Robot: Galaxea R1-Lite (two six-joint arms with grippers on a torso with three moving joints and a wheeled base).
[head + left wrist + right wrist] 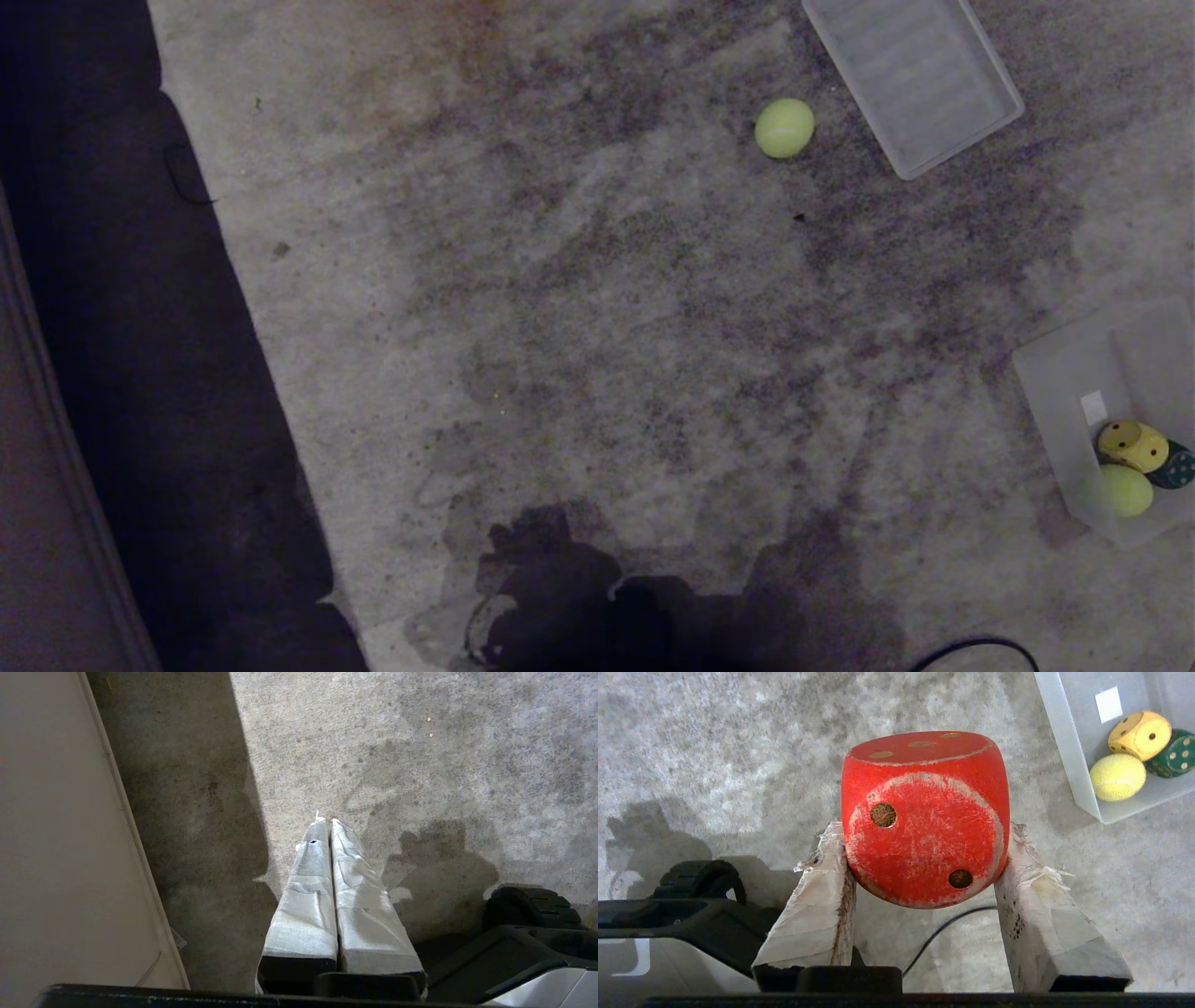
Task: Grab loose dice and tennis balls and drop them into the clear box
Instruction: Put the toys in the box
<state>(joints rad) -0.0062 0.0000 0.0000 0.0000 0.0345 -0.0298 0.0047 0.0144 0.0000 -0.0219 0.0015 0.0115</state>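
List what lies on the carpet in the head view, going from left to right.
Dark shadow band → loose tennis ball → ribbed lid panel → clear box, which holds the yellow die, a second tennis ball and the dark green die.

Right gripper (pixel 924 858) clamped; left gripper (pixel 325 823) fingers together.

Red die (pixel 924 821): matt paint, scuffed and worn pale at the edges. Fingers (pixel 817 905): wrapped in frayed, wrinkled cloth tape. Tennis ball (pixel 784 128): fuzzy. Clear box (pixel 1064 392): translucent smooth plastic. Floor (pixel 579 327): rough, mottled carpet.
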